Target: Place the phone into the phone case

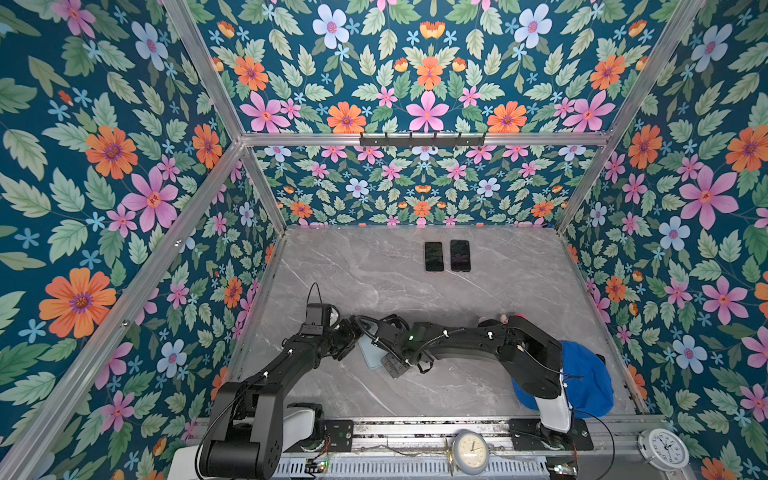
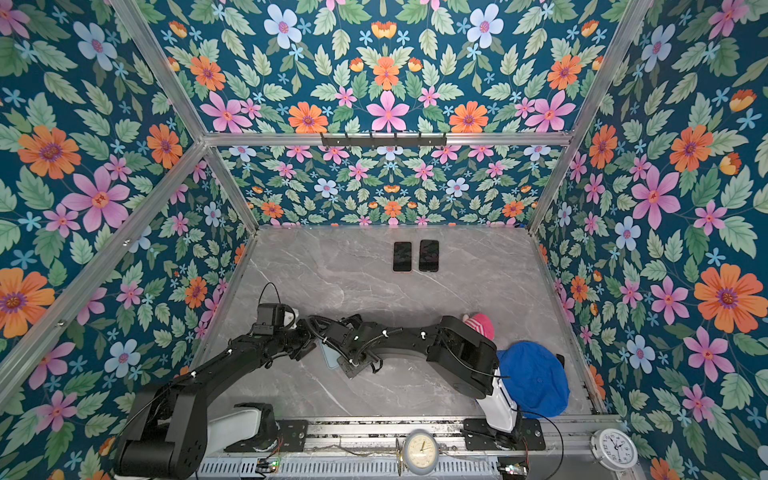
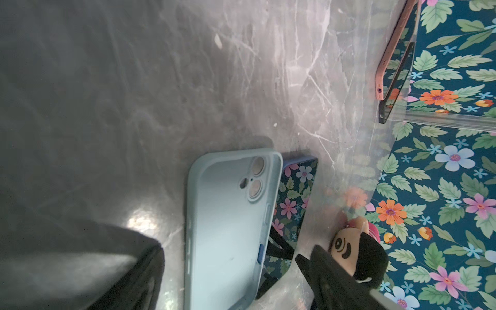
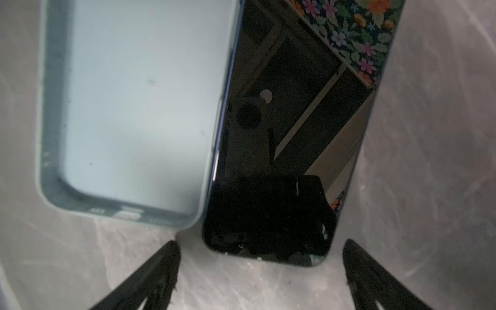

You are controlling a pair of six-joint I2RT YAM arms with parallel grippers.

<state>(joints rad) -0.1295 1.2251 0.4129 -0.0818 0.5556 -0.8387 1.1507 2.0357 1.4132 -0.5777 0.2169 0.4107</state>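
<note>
Down at the near end of the grey bench [image 1: 478, 291], where the two arms meet, the phone [image 4: 290, 134] lies flat, dark screen up. It's right beside the pale blue phone case [image 4: 139, 107], long edges touching, the two long axes almost parallel. The case is open side up, its port end nearest the right end effector [image 4: 261, 268], its camera cut-outs at the far end. That right end effector is released, fingers [image 4: 161, 268] spread wide, and the phone's short end sits just ahead of them, between the tips, untouched. The left end effector [image 3: 229, 253] is released too, straddling case and phone and gripping neither. In both top views only a sliver of the case [image 1: 369, 353] peeks out between the arms, and the phone is hidden beneath them. Count with me: one empty case, one phone beside it, two more phones [image 1: 434, 257] side by side at the far end, well apart from these, and two clocks [image 1: 469, 452] on the front rail.
</note>
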